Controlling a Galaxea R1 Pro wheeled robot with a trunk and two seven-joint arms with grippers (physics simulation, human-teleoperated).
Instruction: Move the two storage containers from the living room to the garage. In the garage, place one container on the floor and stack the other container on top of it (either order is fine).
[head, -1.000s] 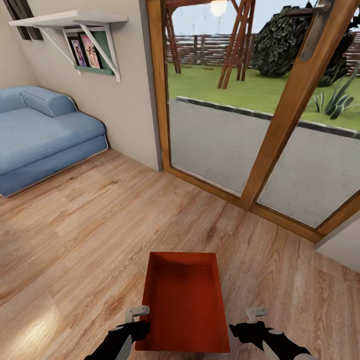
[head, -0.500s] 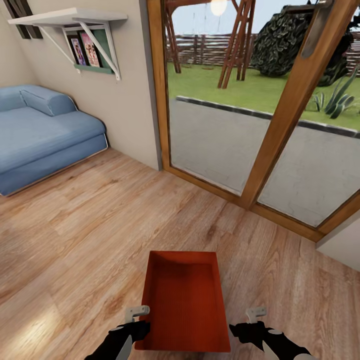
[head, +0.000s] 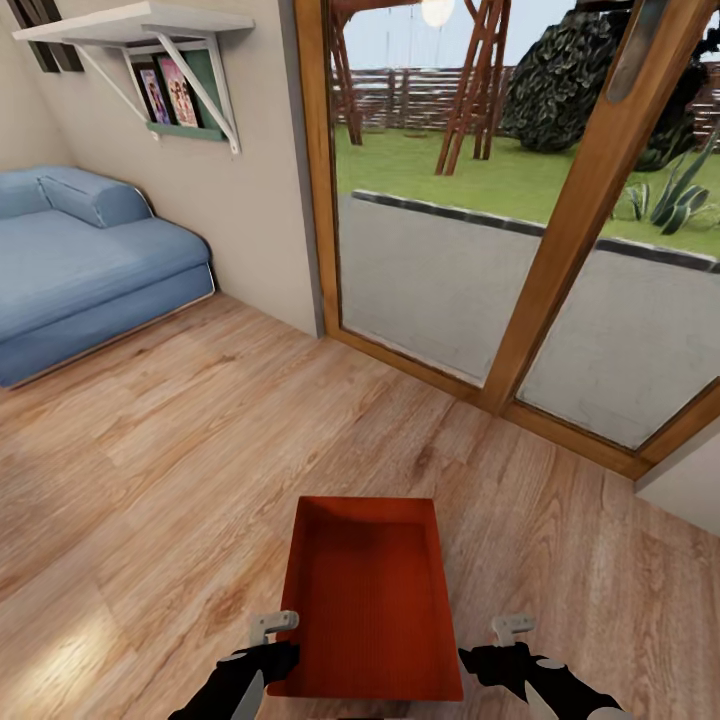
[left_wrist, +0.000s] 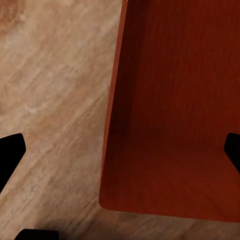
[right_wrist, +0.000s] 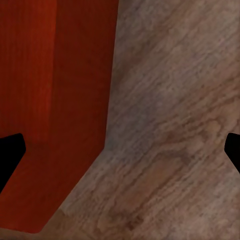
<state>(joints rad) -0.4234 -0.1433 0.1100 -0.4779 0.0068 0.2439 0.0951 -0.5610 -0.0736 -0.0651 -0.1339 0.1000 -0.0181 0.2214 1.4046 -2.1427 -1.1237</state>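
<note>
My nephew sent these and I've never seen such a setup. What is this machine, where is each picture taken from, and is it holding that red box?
It is a simulated two-armed robot on wheels. The big picture comes from its head, looking down over its black arms. The other two come from cameras by each claw. One orange-red bin sits on the wood floor between the left claw and the right claw. Both claws look open at its sides, holding nothing. A blue sofa and a glass door lie beyond.

I see an orange-red, finely ribbed storage container (head: 368, 595) on light wood-plank floor (head: 160, 480), a blue sofa (head: 85, 265), pale beige wall (head: 245, 200), warm brown door frame (head: 575, 225) and my black grippers.
</note>
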